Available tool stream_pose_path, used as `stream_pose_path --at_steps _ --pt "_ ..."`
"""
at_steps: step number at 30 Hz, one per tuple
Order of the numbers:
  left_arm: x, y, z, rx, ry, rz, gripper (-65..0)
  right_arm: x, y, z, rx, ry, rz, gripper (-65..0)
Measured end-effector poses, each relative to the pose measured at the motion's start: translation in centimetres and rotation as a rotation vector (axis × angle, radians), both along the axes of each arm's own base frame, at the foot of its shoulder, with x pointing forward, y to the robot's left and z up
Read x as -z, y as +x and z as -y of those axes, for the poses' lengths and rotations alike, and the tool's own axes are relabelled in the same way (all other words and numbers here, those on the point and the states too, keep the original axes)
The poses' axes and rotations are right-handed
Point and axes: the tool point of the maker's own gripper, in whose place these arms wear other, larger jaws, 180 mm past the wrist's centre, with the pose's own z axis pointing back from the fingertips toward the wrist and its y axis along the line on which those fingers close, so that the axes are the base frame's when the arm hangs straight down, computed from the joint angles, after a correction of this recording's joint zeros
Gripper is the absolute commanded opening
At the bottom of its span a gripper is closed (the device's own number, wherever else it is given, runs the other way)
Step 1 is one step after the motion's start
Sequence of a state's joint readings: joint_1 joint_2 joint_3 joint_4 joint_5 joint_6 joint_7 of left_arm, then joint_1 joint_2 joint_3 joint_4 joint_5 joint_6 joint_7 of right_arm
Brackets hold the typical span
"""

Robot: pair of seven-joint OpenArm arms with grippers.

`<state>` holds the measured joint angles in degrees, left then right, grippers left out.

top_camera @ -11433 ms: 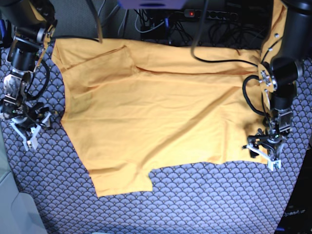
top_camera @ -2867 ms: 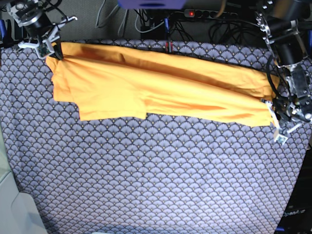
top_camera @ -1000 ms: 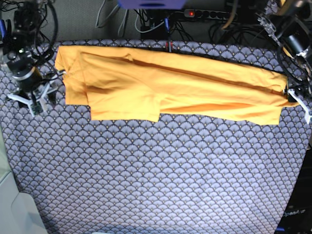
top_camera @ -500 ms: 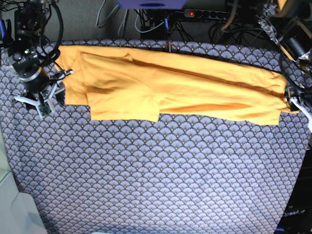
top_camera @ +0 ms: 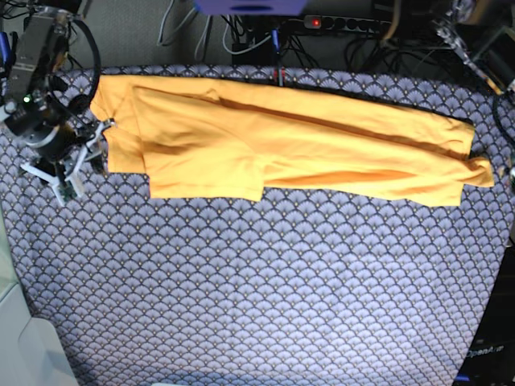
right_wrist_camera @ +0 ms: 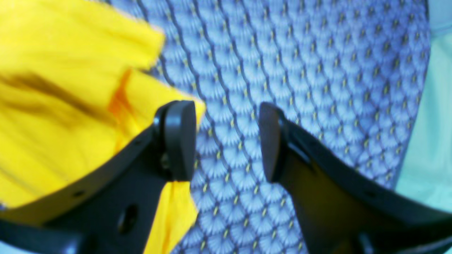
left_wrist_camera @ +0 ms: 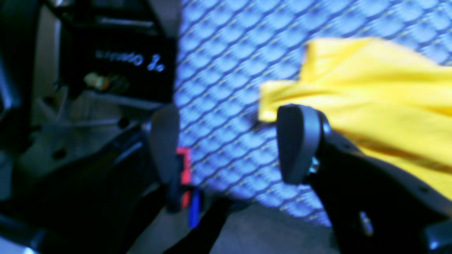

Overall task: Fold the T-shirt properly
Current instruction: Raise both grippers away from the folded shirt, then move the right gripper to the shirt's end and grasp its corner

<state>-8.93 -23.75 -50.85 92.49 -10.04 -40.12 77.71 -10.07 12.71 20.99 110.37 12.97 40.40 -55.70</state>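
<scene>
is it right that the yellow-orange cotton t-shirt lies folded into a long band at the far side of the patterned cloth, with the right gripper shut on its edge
Not quite: the right gripper is open, its jaws apart over bare patterned cloth beside the yellow-orange cotton T-shirt, as the right wrist view shows. The rest holds.

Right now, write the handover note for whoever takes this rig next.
Left gripper: open, empty, beside the T-shirt's end on the base view's right; the arm is mostly out of the base view.
Right gripper: open, empty, at the shirt's other end; one finger overlaps the fabric edge in its wrist view.
T-shirt: lies flat as a long band across the far part of the patterned table cover, one sleeve sticking out toward the near side.
Done: first lengthwise fold.
Left: tuck the sleeve, fold the band crosswise into a compact shape.
</scene>
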Motion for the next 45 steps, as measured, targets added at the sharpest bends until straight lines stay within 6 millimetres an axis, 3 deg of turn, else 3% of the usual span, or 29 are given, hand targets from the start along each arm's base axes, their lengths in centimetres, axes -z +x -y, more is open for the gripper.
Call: stream_pose_path --at_steps 14,18,24,27,32,45 --pt "4.2 -5.3 -3.3 -0.044 -0.012 -0.074 -23.0 0.3 -1.7 -2.9 -0.058 0.135 -0.086 -34.7" --pt "4.3 -6.3 -4.5 -0.071 -0.014 -0.073 -23.0 0.6 -1.7 -6.0 -0.135 0.199 -0.091 -34.7" --pt "3.9 -8.2 -6.1 -0.122 0.001 -0.087 -23.0 0.5 -1.4 -7.0 -0.161 0.205 -0.090 -34.7" --pt "3.8 -8.1 -6.1 -0.120 0.001 -0.082 -23.0 0.7 -0.9 -7.2 -0.155 0.246 -0.068 -34.7" --pt "3.8 -8.3 -6.0 -0.114 0.003 -0.084 -23.0 3.9 -1.7 -6.5 -0.110 0.285 -0.150 -34.7" --pt "3.8 -8.3 -6.0 -0.114 0.004 -0.082 -23.0 4.7 -1.7 -6.6 -0.098 0.312 -0.159 -34.7"
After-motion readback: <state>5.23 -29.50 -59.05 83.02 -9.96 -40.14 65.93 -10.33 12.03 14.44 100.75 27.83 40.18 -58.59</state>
